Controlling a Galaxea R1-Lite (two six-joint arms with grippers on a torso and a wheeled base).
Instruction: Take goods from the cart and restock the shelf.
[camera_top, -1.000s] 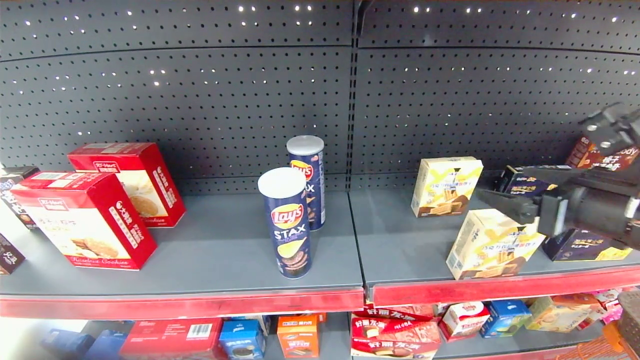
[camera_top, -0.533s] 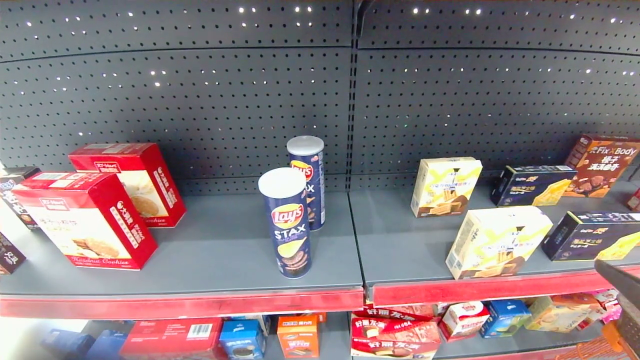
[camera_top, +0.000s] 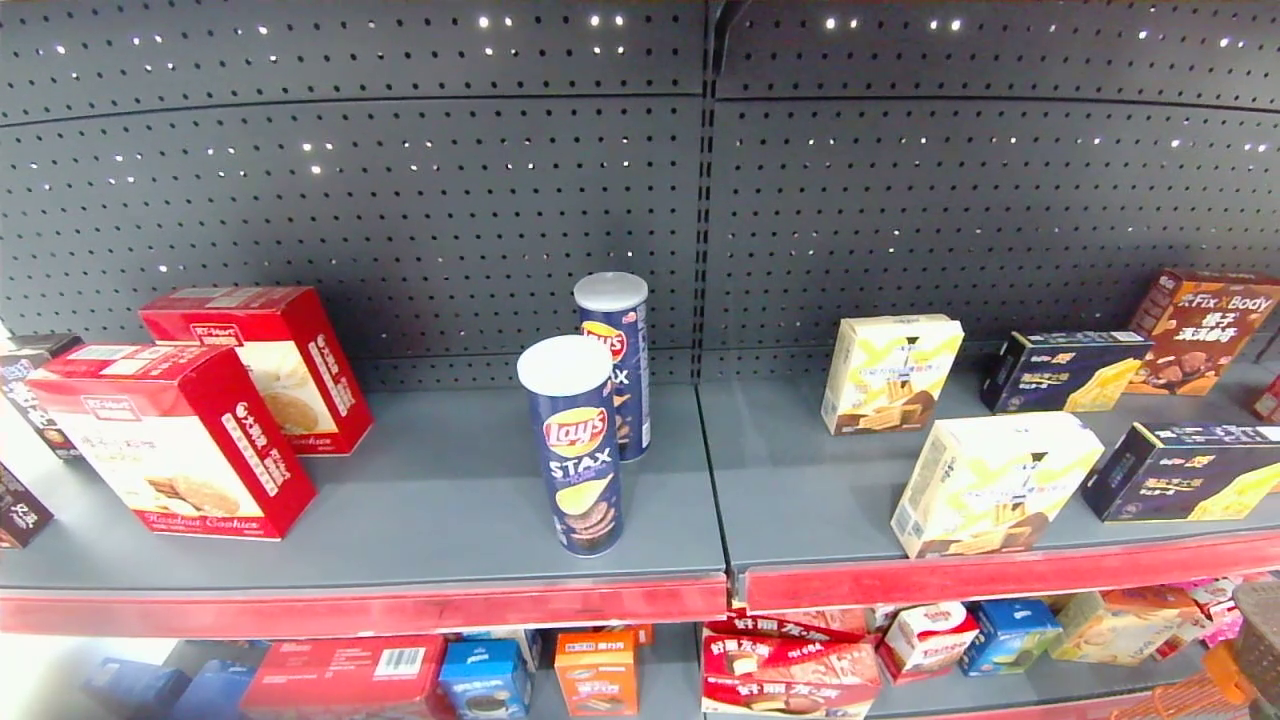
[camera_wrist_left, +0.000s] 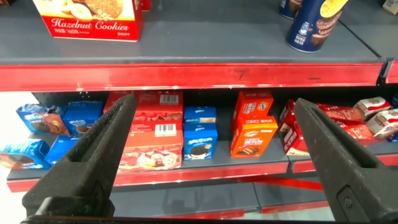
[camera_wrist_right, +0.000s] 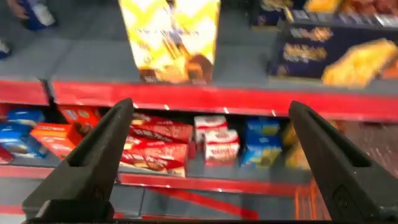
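Your left tool (camera_wrist_left: 211, 102) has its dark fingers spread wide apart, and it faces the red front rail (camera_wrist_left: 186, 76) of the shelf (camera_top: 420, 520). Your right tool (camera_wrist_right: 210, 104) is spread just as wide and faces the same rail further along, in front of a yellow wafer box (camera_wrist_right: 169, 40). In the head view the grey shelf runs across the middle of the frame. Two red cookie boxes (camera_top: 175, 440) stand at centre left, one behind the other. Two tall blue chip cans (camera_top: 572, 445) stand upright near the centre, the rear one close behind the front one. Right of centre, the front yellow wafer box sits near the shelf edge, with a second yellow box (camera_top: 890, 372) further back. Two dark blue boxes (camera_top: 1180, 470) lie at the right, one in front and one behind, and a brown box (camera_top: 1205, 330) leans at the far right by the pegboard back wall (camera_top: 400, 200). The lower shelf (camera_top: 1050, 685), along the bottom of the frame, carries small red, blue and orange packs (camera_top: 598, 670). An orange mesh edge (camera_top: 1190, 695) shows in the lower right corner; you cannot tell whether that is the cart.
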